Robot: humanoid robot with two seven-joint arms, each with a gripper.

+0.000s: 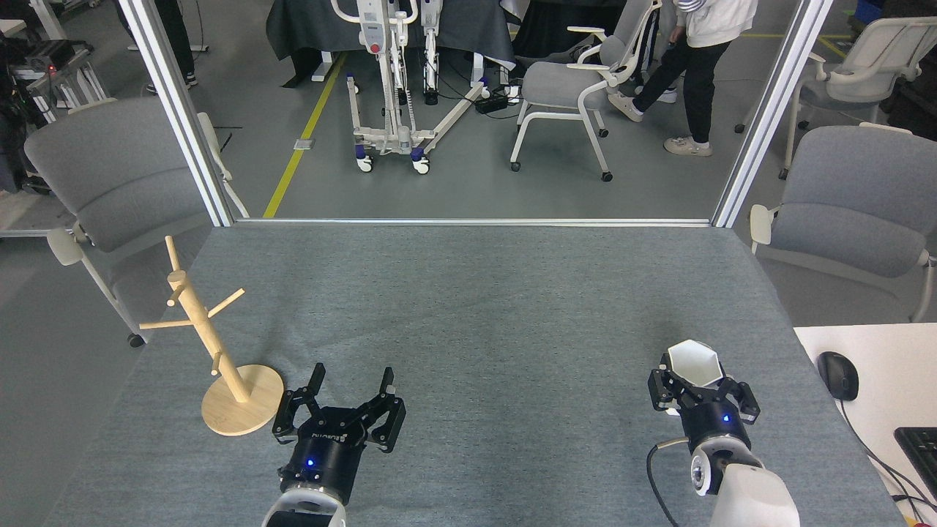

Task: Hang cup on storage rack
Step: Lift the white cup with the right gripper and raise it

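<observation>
The white cup (695, 362) with its hexagonal rim is at the right of the grey table, held between the fingers of my right gripper (695, 380), which is shut on it. The wooden storage rack (208, 344) stands on its round base near the table's left edge, its pegs bare. My left gripper (351, 384) is just right of the rack's base, open, with nothing between its fingers.
Grey table top (468, 307) spreads between the arms. A white desk with a black mouse (837, 375) and a keyboard (921, 450) adjoins the right edge. Grey chairs (117, 176) flank the table. A person (695, 66) moves in the background.
</observation>
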